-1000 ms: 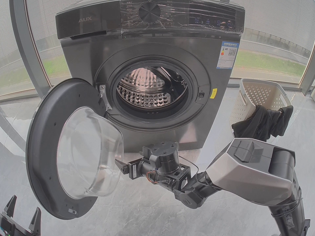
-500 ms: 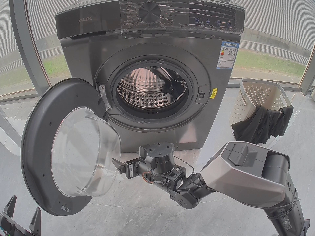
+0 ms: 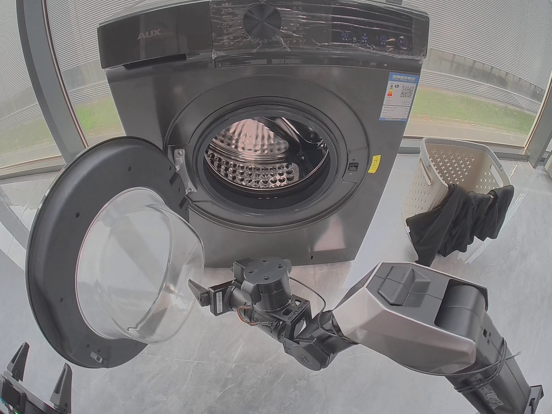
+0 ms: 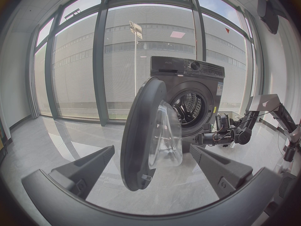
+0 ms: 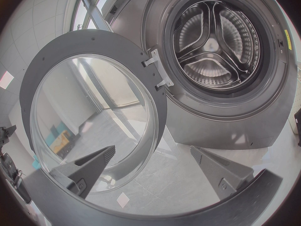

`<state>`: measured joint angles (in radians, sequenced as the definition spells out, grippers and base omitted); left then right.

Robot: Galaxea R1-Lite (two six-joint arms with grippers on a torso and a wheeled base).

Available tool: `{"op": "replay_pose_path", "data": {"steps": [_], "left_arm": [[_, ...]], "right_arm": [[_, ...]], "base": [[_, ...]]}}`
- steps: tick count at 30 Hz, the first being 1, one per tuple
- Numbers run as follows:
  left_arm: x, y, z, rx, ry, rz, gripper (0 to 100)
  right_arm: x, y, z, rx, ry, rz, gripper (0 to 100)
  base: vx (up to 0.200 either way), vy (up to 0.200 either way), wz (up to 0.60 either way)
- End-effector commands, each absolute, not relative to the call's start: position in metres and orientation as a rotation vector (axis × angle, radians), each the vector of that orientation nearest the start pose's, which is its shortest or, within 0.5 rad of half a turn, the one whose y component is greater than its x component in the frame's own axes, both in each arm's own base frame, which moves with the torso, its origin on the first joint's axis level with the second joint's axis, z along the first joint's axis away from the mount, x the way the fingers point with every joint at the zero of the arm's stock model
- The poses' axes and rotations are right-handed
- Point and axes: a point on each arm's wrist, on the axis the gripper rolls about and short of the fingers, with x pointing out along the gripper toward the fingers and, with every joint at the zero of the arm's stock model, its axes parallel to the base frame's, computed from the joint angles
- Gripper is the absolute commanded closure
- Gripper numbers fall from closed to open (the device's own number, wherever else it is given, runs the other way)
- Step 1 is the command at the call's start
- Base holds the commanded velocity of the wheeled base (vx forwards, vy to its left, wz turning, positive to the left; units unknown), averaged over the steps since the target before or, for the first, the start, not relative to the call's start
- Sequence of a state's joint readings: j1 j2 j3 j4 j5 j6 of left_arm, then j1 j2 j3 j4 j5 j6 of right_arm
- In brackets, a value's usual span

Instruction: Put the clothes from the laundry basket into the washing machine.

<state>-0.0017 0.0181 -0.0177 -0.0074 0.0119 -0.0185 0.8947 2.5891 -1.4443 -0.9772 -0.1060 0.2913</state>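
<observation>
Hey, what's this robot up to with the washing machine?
The robot is getting ready to load laundry. The washing machine has its door swung wide open, and the right gripper, open and empty, sits low beside the door's glass. The drum looks empty. The black clothes hang over the rim of the laundry basket on the machine's right, untouched. The left gripper is open too, held low at the robot's left.

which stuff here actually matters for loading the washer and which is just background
For the job:
washing machine, with its open door and drum
laundry basket
black clothes draped over its rim
right gripper, open, by the door's glass
left gripper, open, low at the side

Just around:
window frames
floor
label sticker on the machine's front
</observation>
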Motion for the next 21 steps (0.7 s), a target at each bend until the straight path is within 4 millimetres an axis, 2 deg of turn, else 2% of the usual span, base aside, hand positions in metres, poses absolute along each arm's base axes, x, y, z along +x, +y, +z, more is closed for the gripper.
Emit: {"op": "replay_pose_path", "data": {"steps": [1,5,7,9,12,14,16,20,21], "left_arm": [[-0.023,0.000,0.077,-0.020,-0.006,0.011,0],[-0.023,0.000,0.077,-0.020,-0.006,0.011,0],[-0.023,0.000,0.077,-0.020,-0.008,0.011,0],[-0.023,0.000,0.077,-0.020,-0.006,0.011,0],[-0.023,0.000,0.077,-0.020,-0.006,0.011,0],[-0.023,0.000,0.077,-0.020,-0.006,0.011,0],[-0.023,0.000,0.077,-0.020,-0.006,0.011,0],[-0.023,0.000,0.077,-0.020,-0.006,0.011,0],[-0.023,0.000,0.077,-0.020,-0.006,0.011,0]], "right_arm": [[0.313,0.389,0.007,0.192,0.265,0.760,0],[0.315,0.384,0.014,0.198,0.252,0.741,0],[0.316,0.378,0.028,0.211,0.231,0.726,0],[0.313,0.366,0.049,0.217,0.218,0.716,0],[0.313,0.345,0.062,0.212,0.227,0.686,0],[0.306,0.316,0.075,0.192,0.251,0.653,0],[0.301,0.297,0.085,0.189,0.261,0.636,0],[0.294,0.249,0.115,0.187,0.207,0.573,0],[0.294,0.249,0.115,0.187,0.207,0.573,0]], "base": [[0.000,0.000,0.00],[0.000,0.000,0.00],[0.000,0.000,0.00],[0.000,0.000,0.00],[0.000,0.000,0.00],[0.000,0.000,0.00],[0.000,0.000,0.00],[0.000,0.000,0.00],[0.000,0.000,0.00]]}}
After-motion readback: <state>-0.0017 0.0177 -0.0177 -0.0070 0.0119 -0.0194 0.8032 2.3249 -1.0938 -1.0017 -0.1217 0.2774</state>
